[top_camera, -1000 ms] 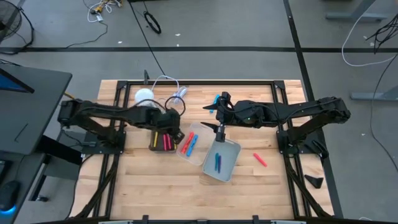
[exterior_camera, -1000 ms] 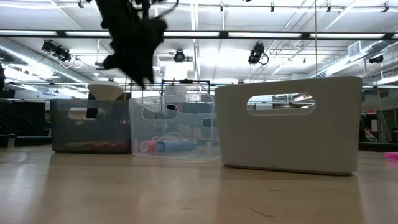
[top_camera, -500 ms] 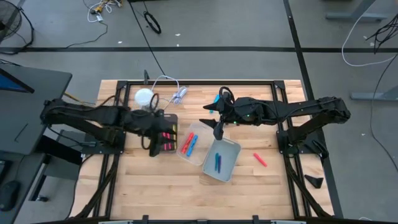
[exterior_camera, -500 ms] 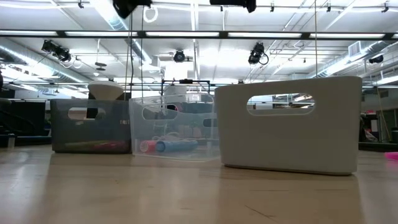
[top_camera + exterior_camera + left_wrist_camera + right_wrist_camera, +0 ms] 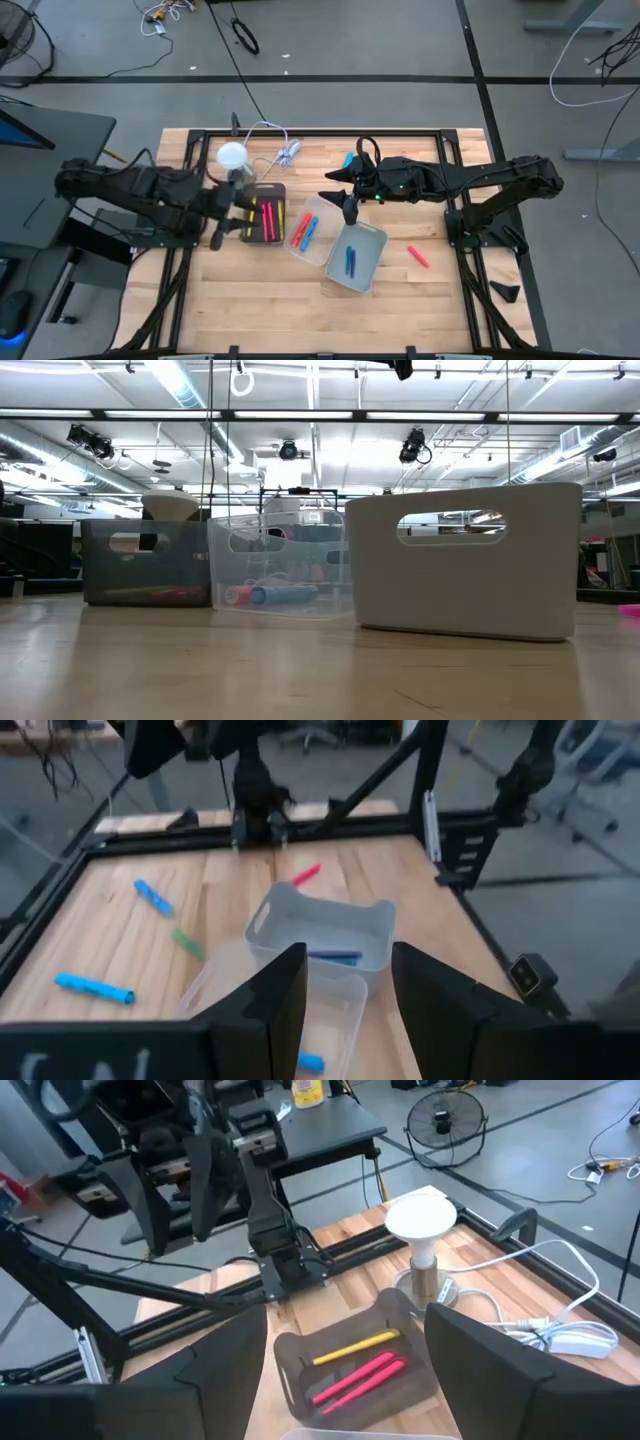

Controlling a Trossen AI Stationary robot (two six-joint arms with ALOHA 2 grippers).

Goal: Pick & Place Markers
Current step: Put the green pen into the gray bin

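from where i stand, the left gripper (image 5: pixel 222 222) hangs just off the outer edge of the dark bin (image 5: pixel 262 212), fingers parted with nothing between them, high over the wooden table (image 5: pixel 250 300). that bin holds pink and yellow markers (image 5: pixel 268 219) laid side by side, so it looks like the home for the warm colours. behind it sits a white lamp (image 5: pixel 231 155) with its cable, out of the way.

next comes the clear bin (image 5: pixel 310 230) with red and blue markers (image 5: pixel 303 231) inside, touching the dark one's corner. the white bin (image 5: pixel 357 255) beside it carries blue markers (image 5: pixel 350 262).

the right gripper (image 5: pixel 349 207) hovers above the seam between the clear and white bins, jaws wide and empty, pointing sideways as if choosing a target. a blue marker (image 5: pixel 347 159) lies just behind its arm, and one red marker (image 5: pixel 417 256) lies loose farther right, near the frame post, likely the nearest piece left for that arm.
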